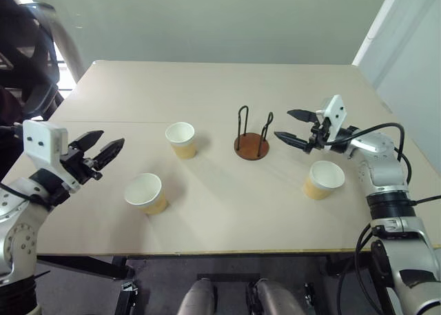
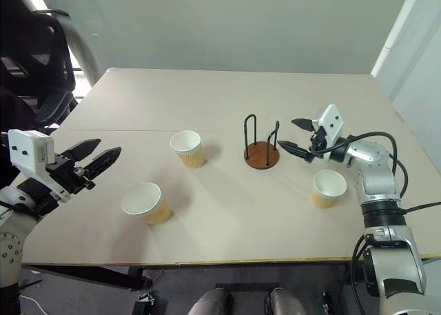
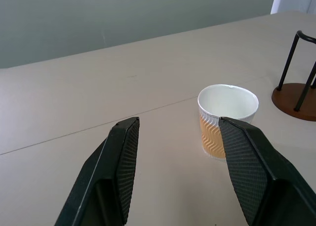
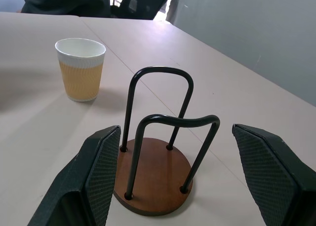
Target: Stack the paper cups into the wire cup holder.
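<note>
- Head views: my right end effector (image 1: 293,127) hovers with fingers apart and empty, just beside the wire cup holder (image 1: 251,136), which stands upright in the middle of the bench (image 1: 207,87). One paper cup (image 1: 322,179) stands near this arm, on the side towards me. My left end effector (image 1: 98,151) is also apart and empty; the near-left cup (image 1: 145,192) stands close to it, and the middle cup (image 1: 181,139) stands farther, between it and the holder.
- Left wrist view: the middle cup (image 3: 226,118) lies ahead of my fingers, upright, mouth up, a little off the line of the gap.
- Right wrist view: the holder (image 4: 155,157) lies straight ahead between my open fingers. It is still without any cup, so I judge the left arm is the better one for the near-left cup.
</note>
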Available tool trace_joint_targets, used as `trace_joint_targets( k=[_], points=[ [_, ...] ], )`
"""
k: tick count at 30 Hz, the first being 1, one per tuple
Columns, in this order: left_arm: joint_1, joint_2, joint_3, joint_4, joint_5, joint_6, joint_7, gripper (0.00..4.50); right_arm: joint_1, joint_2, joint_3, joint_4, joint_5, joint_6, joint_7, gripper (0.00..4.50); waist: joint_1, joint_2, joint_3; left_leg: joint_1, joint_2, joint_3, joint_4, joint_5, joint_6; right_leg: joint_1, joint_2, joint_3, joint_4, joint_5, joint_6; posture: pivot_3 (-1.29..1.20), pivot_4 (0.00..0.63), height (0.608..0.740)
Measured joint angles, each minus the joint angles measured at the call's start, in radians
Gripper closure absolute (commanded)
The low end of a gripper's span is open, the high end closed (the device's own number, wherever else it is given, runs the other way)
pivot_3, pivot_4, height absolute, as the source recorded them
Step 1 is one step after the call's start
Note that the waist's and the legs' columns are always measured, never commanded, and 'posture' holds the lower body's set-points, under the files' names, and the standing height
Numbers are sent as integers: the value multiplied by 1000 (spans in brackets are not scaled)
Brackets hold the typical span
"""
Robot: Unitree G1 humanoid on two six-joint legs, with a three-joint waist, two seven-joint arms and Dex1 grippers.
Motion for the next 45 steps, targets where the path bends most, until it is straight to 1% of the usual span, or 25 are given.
trace_joint_targets(
  k=[10,15,18,22,24,28,31,33,36,37,39,45],
  points=[
    [5,2,0,-3,-1,4,0,1779,0,-2,0,1,0,0,1,794,0,0,0,0,0,0,0,0,0,0,0,0,0,0,0,0,150,740],
    [35,45,41,-23,-9,14,-25,1779,-2,-3,0,7,0,1,6,794,-1,0,0,0,0,0,0,0,0,0,0,0,0,0,0,0,150,740],
    [91,80,78,-48,-38,46,-69,1779,1,-18,1,-4,1,14,20,794,-2,0,0,0,0,0,0,0,0,0,0,0,-1,0,0,0,150,740],
    [138,130,137,-78,-88,94,-131,1779,31,-41,2,-101,23,77,53,794,-2,0,0,0,0,0,-1,-1,-1,0,0,0,-1,-1,-1,0,150,740],
    [162,180,176,-89,-106,114,-175,1779,61,-49,10,-202,58,144,80,794,-3,0,0,0,0,0,-1,-1,-1,0,0,0,-1,-1,-2,0,150,740],
    [171,231,227,-97,-142,153,-233,1779,64,-54,31,-350,117,278,91,794,-6,0,0,0,0,0,0,0,-1,0,0,0,-1,-2,-3,0,150,740],
    [173,236,235,-125,-164,171,-252,1779,70,-42,52,-455,155,375,71,794,-7,0,0,0,0,0,0,0,-1,0,0,0,-1,-4,-4,0,150,740],
    [175,235,232,-139,-171,177,-255,1779,93,-24,96,-502,144,403,43,794,-7,-2,-1,0,0,-1,0,0,-1,0,0,0,-1,-4,-3,0,150,740],
    [179,222,215,-157,-175,178,-247,1779,122,24,199,-484,38,414,-63,794,-9,-2,-1,0,0,-1,0,0,-1,0,0,0,-1,-3,-1,0,150,740],
    [180,217,208,-158,-175,178,-245,1779,123,31,214,-474,23,419,-80,794,-9,-1,-1,0,0,-1,0,0,-1,0,0,0,-1,-2,0,0,150,740],
    [188,205,201,-159,-175,180,-236,1779,120,34,221,-459,7,428,-104,794,-6,-2,-1,-1,0,-1,0,0,-1,-1,0,0,-1,-2,0,0,150,740],
    [208,194,203,-161,-176,181,-233,1779,92,-1,219,-422,-14,426,-109,794,-6,-2,-1,-1,0,-1,0,-1,-1,0,0,0,-3,-3,-1,0,150,740]
  ],
)
